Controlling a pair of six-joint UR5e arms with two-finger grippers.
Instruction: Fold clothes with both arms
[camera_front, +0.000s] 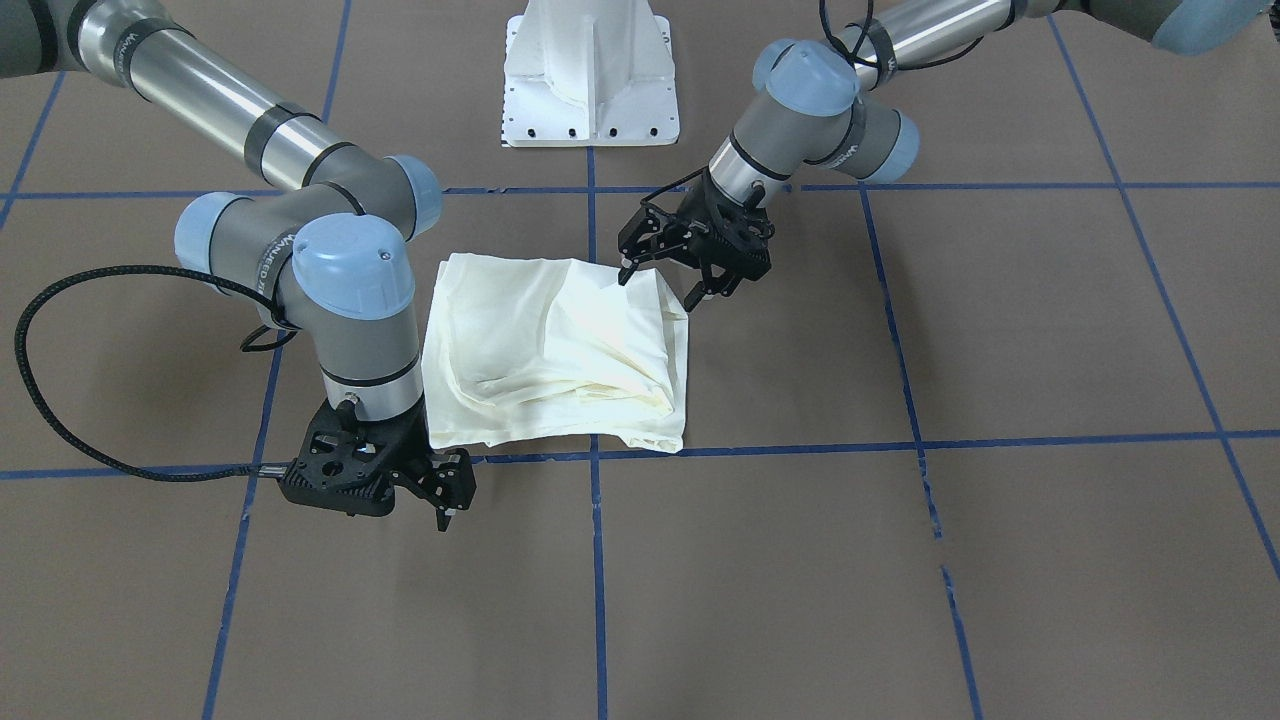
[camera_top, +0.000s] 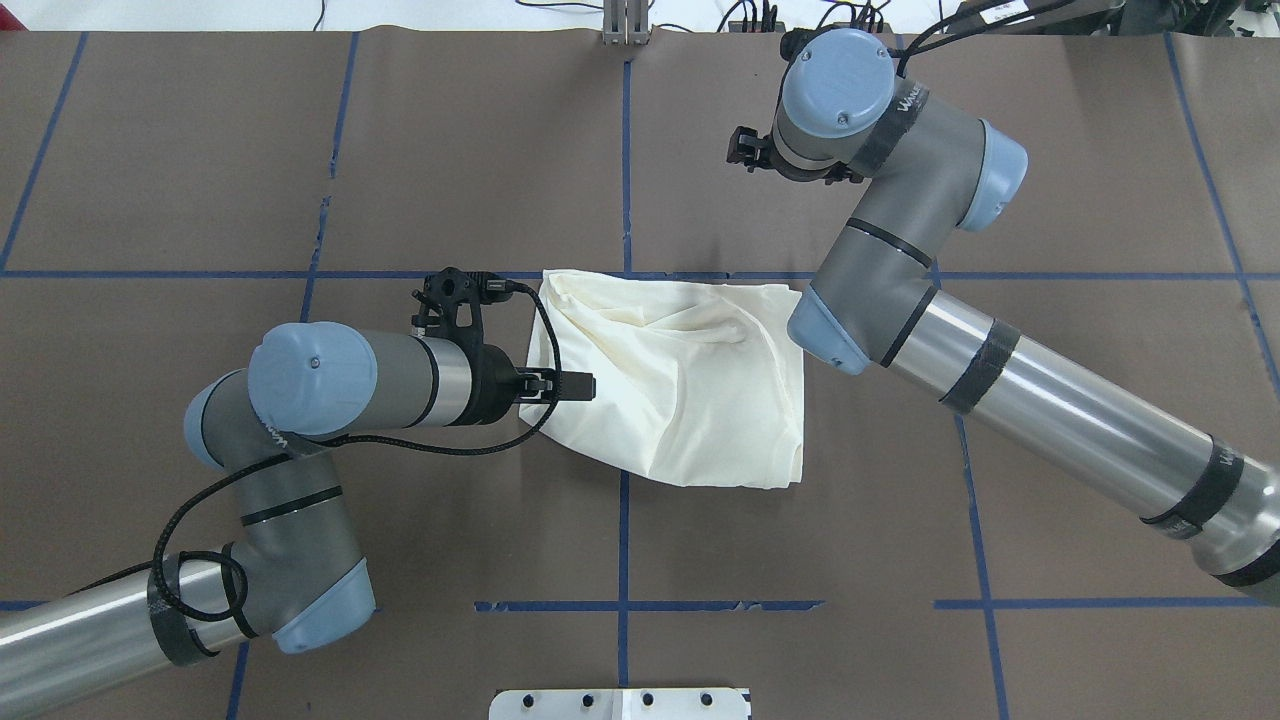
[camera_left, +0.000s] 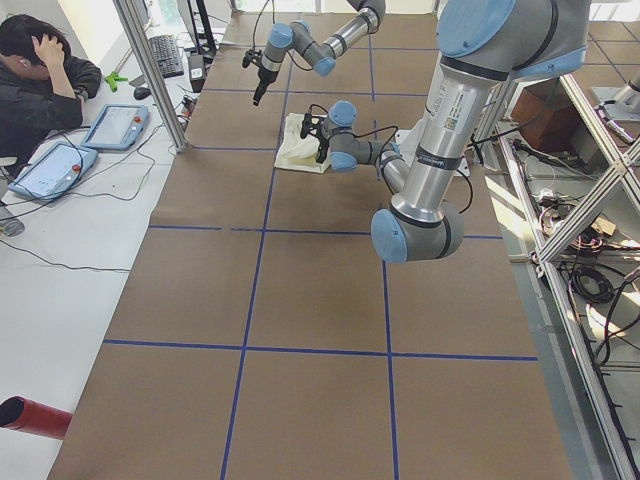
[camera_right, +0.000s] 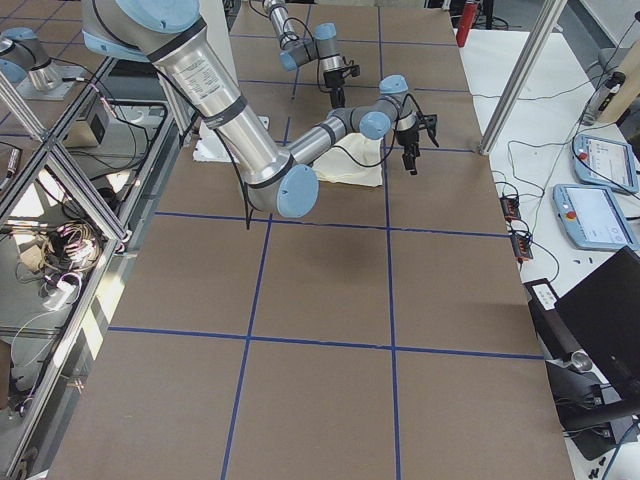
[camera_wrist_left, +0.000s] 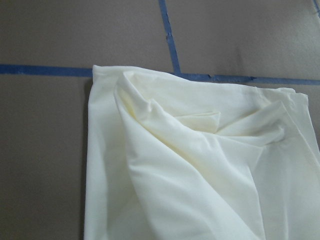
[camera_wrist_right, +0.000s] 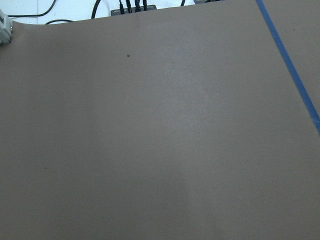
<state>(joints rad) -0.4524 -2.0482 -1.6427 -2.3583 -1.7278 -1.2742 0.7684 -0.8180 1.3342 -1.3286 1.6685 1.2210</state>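
Cream shirt (camera_front: 550, 350) on brown table (camera_front: 900, 560), blue tape lines (camera_front: 597, 560), white pedestal base (camera_front: 590, 80)

Under your left gripper (camera_front: 658, 287): the shirt (camera_front: 550, 350) lies in your way.
Around your right gripper (camera_front: 447, 497): open table (camera_front: 800, 580).

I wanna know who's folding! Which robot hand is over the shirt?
The left gripper: it hangs over an edge of the cream shirt. The right gripper is off it.

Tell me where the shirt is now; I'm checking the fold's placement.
Overhead view: the shirt lies near the centre of the table, just below a blue tape line, with the left gripper at its left edge.
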